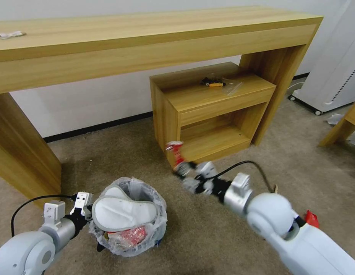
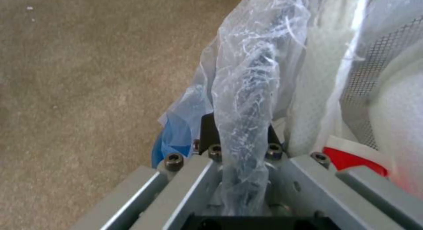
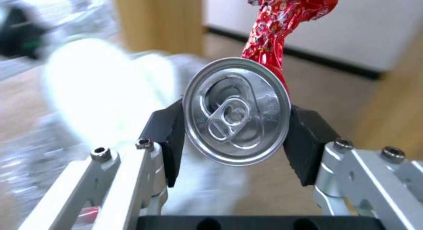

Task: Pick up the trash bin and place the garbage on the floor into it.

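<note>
**Bin held at the rim, can on its way**

The left gripper (image 1: pixel 85 208) clamps the trash bin (image 1: pixel 127 219) by its left rim, steadying it on the floor (image 1: pixel 208 236). To the right, the right gripper (image 3: pixel 236 137) grasps a can (image 3: pixel 236 111), raised for dropping in.

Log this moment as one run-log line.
left hand: shut on trash bin rim | right hand: shut on can, crushed red body sticking out | white slipper: in bin | can: not yet over bin
</note>
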Robot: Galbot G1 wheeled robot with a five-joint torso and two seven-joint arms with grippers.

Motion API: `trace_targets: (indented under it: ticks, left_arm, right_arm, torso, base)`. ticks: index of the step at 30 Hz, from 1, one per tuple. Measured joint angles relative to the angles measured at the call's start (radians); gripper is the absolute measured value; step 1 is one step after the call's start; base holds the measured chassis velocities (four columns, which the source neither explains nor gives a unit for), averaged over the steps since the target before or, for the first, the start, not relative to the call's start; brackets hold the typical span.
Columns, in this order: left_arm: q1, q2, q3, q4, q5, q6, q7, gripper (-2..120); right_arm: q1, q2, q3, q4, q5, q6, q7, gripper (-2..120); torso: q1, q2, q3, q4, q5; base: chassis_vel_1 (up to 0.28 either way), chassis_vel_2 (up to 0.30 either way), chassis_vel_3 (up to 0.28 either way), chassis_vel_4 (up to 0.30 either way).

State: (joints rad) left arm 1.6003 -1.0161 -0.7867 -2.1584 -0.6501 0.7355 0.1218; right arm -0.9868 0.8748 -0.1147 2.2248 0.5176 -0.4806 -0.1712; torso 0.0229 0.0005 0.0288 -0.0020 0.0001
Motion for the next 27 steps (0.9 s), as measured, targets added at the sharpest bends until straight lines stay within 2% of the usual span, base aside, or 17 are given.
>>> trace_targets:
  ticks: [1, 5, 8, 14, 16, 17, 20, 21, 24, 25, 27]
  left_arm:
    - [0.001, 0.000, -0.003, 0.001, 0.000, 0.000, 0.000, 0]
    - [0.001, -0.001, -0.005, 0.002, 0.000, 0.000, 0.000, 0]
    - [0.000, -0.006, -0.002, 0.001, 0.001, 0.000, 0.001, 0]
    - [0.008, -0.010, -0.002, -0.007, 0.001, 0.000, 0.001, 0]
    - [0.009, -0.010, -0.005, -0.008, 0.000, 0.000, 0.001, 0]
    - [0.009, -0.010, -0.005, -0.008, 0.000, 0.000, 0.001, 0]
    - [0.006, -0.014, -0.005, -0.006, 0.000, 0.000, 0.000, 0]
    - [0.006, -0.014, -0.005, -0.006, 0.000, 0.000, 0.000, 0]
    - [0.002, -0.017, -0.001, 0.002, 0.002, 0.000, -0.001, 0]
    - [0.002, -0.017, -0.001, 0.002, 0.002, 0.000, -0.001, 0]
    - [0.000, -0.019, -0.001, 0.006, 0.003, 0.000, -0.001, 0]
  right_arm:
    - [0.009, -0.002, -0.051, 0.002, 0.003, -0.003, 0.004, 46]
    - [0.018, -0.002, -0.099, 0.001, 0.003, -0.004, 0.005, 46]
    - [0.048, 0.008, -0.183, -0.031, 0.000, 0.000, -0.001, 46]
    - [0.096, 0.045, -0.234, -0.100, -0.007, 0.008, -0.004, 46]
    - [0.111, 0.056, -0.242, -0.115, -0.007, 0.009, -0.002, 53]
    - [0.111, 0.056, -0.242, -0.115, -0.007, 0.009, -0.002, 53]
    - [0.115, 0.059, -0.248, -0.118, -0.009, 0.010, 0.000, 70]
    - [0.115, 0.059, -0.248, -0.118, -0.009, 0.010, 0.000, 70]
    - [0.115, 0.056, -0.251, -0.113, -0.010, 0.015, 0.001, 84]
    - [0.115, 0.056, -0.251, -0.113, -0.010, 0.015, 0.001, 84]
    - [0.115, 0.056, -0.244, -0.110, -0.010, 0.020, 0.002, 93]
  torso:
    - [0.000, 0.000, 0.000, 0.0002, 0.0002]
    - [0.000, 0.000, 0.000, 0.0001, 0.0001]
    - [0.000, 0.000, 0.000, 0.0000, 0.0002]
    - [0.000, 0.000, 0.000, 0.0001, 0.0002]
    - [0.000, 0.000, 0.000, 0.0001, 0.0002]
    - [0.000, 0.000, 0.000, 0.0001, 0.0002]
    - [0.000, 0.000, 0.000, 0.0000, 0.0002]
    - [0.000, 0.000, 0.000, 0.0000, 0.0002]
    - [0.000, 0.000, 0.000, 0.0000, 0.0001]
    - [0.000, 0.000, 0.000, 0.0000, 0.0001]
    - [0.000, 0.000, 0.000, 0.0000, 0.0002]
  base:
    - [0.000, 0.000, 0.000, 0.000]
    - [0.000, 0.000, 0.000, 0.000]
    - [0.000, 0.000, 0.000, 0.000]
    - [0.000, 0.000, 0.000, 0.000]
    - [0.000, 0.000, 0.000, 0.000]
    - [0.000, 0.000, 0.000, 0.000]
    - [0.000, 0.000, 0.000, 0.000]
    - [0.000, 0.000, 0.000, 0.000]
    - [0.000, 0.000, 0.000, 0.000]
    - [0.000, 0.000, 0.000, 0.000]
    - [0.000, 0.000, 0.000, 0.000]
